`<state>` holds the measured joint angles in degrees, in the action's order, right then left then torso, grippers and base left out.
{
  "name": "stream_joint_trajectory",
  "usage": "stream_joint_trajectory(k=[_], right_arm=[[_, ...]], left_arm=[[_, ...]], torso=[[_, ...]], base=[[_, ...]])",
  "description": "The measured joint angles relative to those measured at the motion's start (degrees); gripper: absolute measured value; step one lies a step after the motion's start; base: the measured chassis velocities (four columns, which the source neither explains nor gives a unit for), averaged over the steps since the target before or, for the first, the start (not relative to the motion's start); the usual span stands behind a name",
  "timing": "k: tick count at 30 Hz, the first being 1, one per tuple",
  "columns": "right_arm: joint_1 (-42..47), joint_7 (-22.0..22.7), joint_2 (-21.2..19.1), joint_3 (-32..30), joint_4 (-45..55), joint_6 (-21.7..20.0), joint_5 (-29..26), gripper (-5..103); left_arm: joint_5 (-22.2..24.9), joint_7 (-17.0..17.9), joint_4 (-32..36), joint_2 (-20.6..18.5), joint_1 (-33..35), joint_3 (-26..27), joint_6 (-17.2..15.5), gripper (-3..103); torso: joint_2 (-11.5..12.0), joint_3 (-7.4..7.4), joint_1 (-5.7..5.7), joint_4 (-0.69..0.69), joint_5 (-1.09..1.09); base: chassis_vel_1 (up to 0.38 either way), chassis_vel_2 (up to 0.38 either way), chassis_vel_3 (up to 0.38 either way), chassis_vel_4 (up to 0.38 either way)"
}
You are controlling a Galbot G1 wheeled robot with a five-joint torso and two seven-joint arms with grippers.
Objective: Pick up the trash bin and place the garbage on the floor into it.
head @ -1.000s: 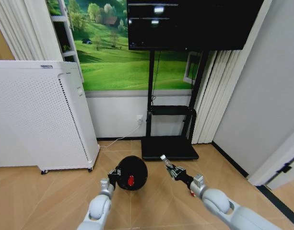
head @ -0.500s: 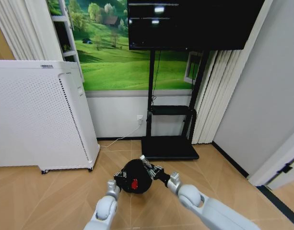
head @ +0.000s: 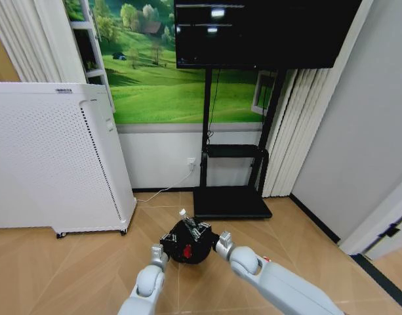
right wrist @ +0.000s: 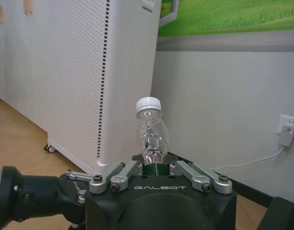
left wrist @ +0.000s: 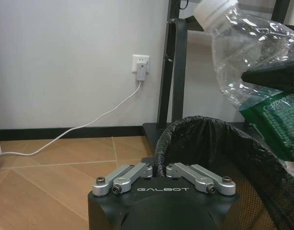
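Bottle (left wrist: 247,62) in right end effector (head: 199,231) overhangs trash bin (left wrist: 209,139) rim.

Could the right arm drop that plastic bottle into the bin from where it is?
Probably yes. The right tool holds the clear bottle right above the open rim of the trash bin, which the left tool grips; nothing lies between them.

The bottle (head: 187,226) in the right claw (head: 195,231) blocks the bin (head: 187,246) mouth; bare floor (head: 69,269) surrounds.
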<state>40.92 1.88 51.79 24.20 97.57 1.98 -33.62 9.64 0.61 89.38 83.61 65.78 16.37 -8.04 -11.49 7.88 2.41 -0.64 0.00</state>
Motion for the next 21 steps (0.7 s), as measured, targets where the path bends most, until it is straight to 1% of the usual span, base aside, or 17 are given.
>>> stream_joint_trajectory(k=[3, 4, 5, 7, 8, 11, 13, 15, 16, 18, 19, 21], right_arm=[[0.0, 0.2, 0.2, 0.6, 0.3, 0.5, -0.1, 16], [0.0, 0.2, 0.1, 0.7, 0.7, 0.6, -0.4, 25], [0.0, 0.2, 0.1, 0.7, 0.7, 0.6, -0.4, 25], [-0.1, 0.2, -0.1, 0.7, 0.8, 0.5, -0.7, 37], [-0.1, 0.2, -0.1, 0.7, 0.8, 0.5, -0.7, 37], [-0.2, 0.1, -0.3, 0.7, 0.8, 0.2, -0.7, 52], [-0.2, 0.1, -0.3, 0.6, 0.7, 0.2, -0.7, 52], [-0.3, 0.1, -0.3, 0.6, 0.5, 0.2, -0.7, 63], [-0.3, 0.1, -0.3, 0.6, 0.5, 0.2, -0.7, 63], [-0.3, 0.1, -0.3, 0.6, 0.3, 0.2, -0.6, 74], [-0.3, 0.1, -0.3, 0.6, 0.3, 0.2, -0.6, 74], [-0.4, 0.1, -0.4, 0.5, 0.3, 0.2, -0.6, 85]], left_arm=[[0.0, 0.0, -0.1, 0.1, -0.2, -0.2, 0.0, 7], [0.0, 0.0, -0.1, 0.1, -0.3, -0.3, 0.0, 7], [0.0, 0.0, -0.1, 0.1, -0.3, -0.3, 0.0, 7], [0.0, 0.0, -0.1, 0.0, -0.3, -0.3, 0.0, 7], [0.0, 0.0, -0.1, 0.0, -0.3, -0.3, 0.0, 7], [0.0, 0.0, 0.0, -0.1, -0.1, -0.2, 0.0, 7], [0.0, 0.0, 0.1, -0.1, -0.1, -0.2, 0.0, 7], [0.0, 0.0, 0.3, 0.0, 0.0, -0.2, 0.0, 7], [0.0, 0.0, 0.3, 0.0, 0.0, -0.2, 0.0, 7], [0.0, -0.1, 0.5, -0.1, 0.1, -0.2, 0.0, 7], [0.0, -0.1, 0.5, -0.1, 0.1, -0.2, 0.0, 7], [0.1, -0.1, 1.0, -0.2, 0.2, 0.1, 0.0, 7]], torso=[[0.0, 0.0, 0.0, -0.01, 0.0], [0.0, 0.0, 0.0, -0.01, 0.0], [0.0, 0.0, 0.0, -0.01, 0.0], [0.0, 0.0, 0.0, 0.0, 0.0], [0.0, 0.0, 0.0, 0.0, 0.0], [0.0, 0.0, 0.0, 0.0, 0.0], [0.0, 0.0, 0.0, 0.0, 0.0], [0.0, -0.01, 0.0, 0.0, 0.0], [0.0, -0.01, 0.0, 0.0, 0.0], [0.0, 0.0, 0.0, -0.01, 0.0], [0.0, 0.0, 0.0, -0.01, 0.0], [0.0, -0.01, 0.0, 0.0, 0.0]], base=[[0.0, 0.0, 0.0, 0.0], [0.0, 0.0, 0.0, 0.0], [0.0, 0.0, 0.0, 0.0], [0.0, 0.0, 0.0, 0.0], [0.0, 0.0, 0.0, 0.0], [0.0, 0.0, 0.0, 0.0], [0.0, 0.0, 0.0, 0.0], [0.0, 0.0, 0.0, 0.0], [0.0, 0.0, 0.0, 0.0], [0.0, 0.0, 0.0, 0.0], [0.0, 0.0, 0.0, 0.0], [0.0, 0.0, 0.0, 0.0]])
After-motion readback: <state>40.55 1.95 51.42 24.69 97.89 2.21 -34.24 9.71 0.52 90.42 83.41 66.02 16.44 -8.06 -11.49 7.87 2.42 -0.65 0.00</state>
